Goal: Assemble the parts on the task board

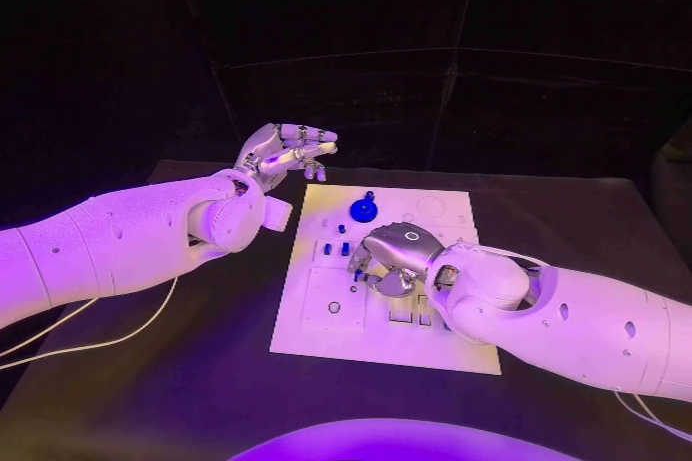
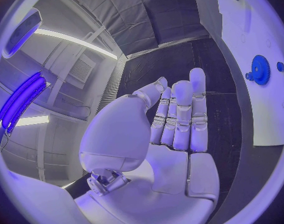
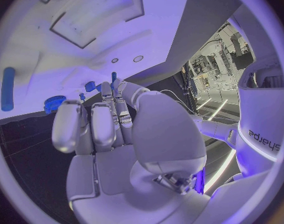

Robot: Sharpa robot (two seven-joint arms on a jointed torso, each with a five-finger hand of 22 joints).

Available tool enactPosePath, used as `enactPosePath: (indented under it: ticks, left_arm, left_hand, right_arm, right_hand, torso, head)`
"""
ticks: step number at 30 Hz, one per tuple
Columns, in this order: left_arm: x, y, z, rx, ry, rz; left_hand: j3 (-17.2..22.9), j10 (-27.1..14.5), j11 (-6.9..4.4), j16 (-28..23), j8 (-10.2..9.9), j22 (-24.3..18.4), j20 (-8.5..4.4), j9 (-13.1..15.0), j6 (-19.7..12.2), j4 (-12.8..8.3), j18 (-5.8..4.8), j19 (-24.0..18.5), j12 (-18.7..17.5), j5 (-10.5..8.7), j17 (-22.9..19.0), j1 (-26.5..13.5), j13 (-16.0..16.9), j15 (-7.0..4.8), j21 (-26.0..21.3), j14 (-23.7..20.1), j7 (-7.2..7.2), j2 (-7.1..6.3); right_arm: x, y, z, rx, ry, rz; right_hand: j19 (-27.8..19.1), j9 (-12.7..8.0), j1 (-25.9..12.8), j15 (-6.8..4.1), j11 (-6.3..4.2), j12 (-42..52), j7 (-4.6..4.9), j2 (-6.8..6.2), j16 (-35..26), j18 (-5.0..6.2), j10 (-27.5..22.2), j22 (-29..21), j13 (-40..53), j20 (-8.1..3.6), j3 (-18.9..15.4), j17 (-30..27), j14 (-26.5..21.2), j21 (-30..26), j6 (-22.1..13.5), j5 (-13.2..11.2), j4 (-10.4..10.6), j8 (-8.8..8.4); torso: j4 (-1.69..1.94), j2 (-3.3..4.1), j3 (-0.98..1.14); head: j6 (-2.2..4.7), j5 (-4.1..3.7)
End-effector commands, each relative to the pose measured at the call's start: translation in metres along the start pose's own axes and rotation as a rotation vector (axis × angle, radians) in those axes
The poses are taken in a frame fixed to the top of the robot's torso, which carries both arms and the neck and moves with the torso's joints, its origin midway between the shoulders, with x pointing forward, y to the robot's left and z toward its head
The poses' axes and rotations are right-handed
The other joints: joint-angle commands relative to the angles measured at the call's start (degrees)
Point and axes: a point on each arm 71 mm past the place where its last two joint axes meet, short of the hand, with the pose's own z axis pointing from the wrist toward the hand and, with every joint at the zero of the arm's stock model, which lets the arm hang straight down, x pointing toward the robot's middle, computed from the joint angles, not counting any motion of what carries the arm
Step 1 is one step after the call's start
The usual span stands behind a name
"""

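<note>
Blue parts (image 1: 343, 248) — beside right-hand fingers (image 1: 369, 266)

Head camera looks obliquely down on the task board (image 1: 378, 321) from above. Wrist cameras sit close behind each palm — both share the board's blue gear (image 2: 259, 69) end.

Dim scene, strong purple-violet light from above. Task board (image 1: 433, 326) and both white arms catch it brightly, near glare on the left arm; black table (image 1: 159, 381) and far backdrop fall almost to black. Soft shadows beside the arms. Head view slightly soft. Wrist views heavily fisheye-bent at the rims, with bright strip lights glaring near the edges.
</note>
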Motion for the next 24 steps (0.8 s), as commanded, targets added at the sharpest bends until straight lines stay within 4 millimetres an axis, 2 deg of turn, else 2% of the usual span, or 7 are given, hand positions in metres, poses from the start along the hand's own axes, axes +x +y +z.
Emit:
enactPosePath:
  ticks: [1,24]
  left_arm:
    - [0.001,-0.002,0.001,0.009,0.004,-0.006]
    - [0.002,-0.001,0.002,0.006,0.006,-0.007]
  left_hand:
    - [-0.35,-0.52,-0.06,0.11,0.28,-0.09,-0.02,-0.06,-0.32,-0.06,0.3,0.34,0.32,0.18,-0.09,-0.5,0.07,0.08,-0.18,-0.14,0.02,0.15]
    - [-0.35,-0.52,-0.06,0.11,0.28,-0.09,-0.02,-0.06,-0.32,-0.06,0.3,0.34,0.32,0.18,-0.09,-0.5,0.07,0.08,-0.18,-0.14,0.02,0.15]
  right_arm:
    - [0.004,0.0,0.001,-0.009,0.031,-0.028]
    - [0.016,0.006,0.005,-0.009,0.059,-0.027]
  right_hand:
    - [0.21,-0.01,-0.35,0.01,0.37,-0.23,0.31,-0.17,0.31,0.05,-0.09,-0.01,0.06,0.21,0.35,-0.03,2.0,0.22,-0.08,0.23,-0.08,-0.19]
    - [0.18,-0.01,-0.43,0.02,0.39,-0.25,0.33,-0.22,0.3,0.06,-0.1,-0.07,0.07,0.22,0.36,-0.07,1.99,0.19,-0.1,0.3,-0.1,-0.2]
  torso:
    - [0.01,-0.04,0.0]
    - [-0.03,-0.02,0.05]
  head:
    - [-0.21,-0.04]
    - [-0.54,0.08]
